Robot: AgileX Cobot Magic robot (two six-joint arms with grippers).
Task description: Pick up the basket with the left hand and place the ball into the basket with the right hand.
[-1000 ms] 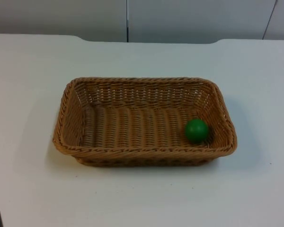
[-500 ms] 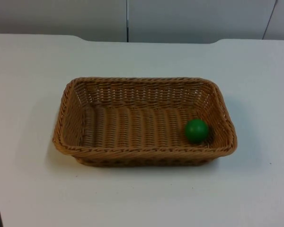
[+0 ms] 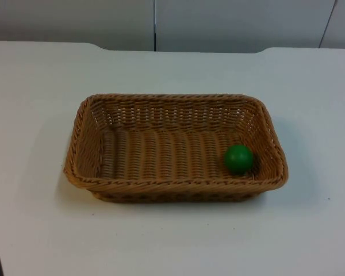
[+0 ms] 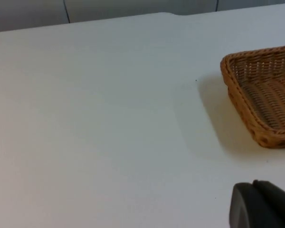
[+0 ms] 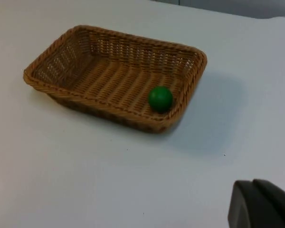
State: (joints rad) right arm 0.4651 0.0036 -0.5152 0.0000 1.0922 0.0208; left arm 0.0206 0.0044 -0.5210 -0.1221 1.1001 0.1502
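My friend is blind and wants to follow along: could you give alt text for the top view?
A green ball lies inside a brown wicker basket, near its right end, on a white table. The basket stands flat in the middle of the table, and a grey partition wall runs behind it.

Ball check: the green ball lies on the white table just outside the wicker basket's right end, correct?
Not quite. The green ball lies inside the wicker basket, near its right end, not outside on the white table. The top view and the right wrist view both show this.
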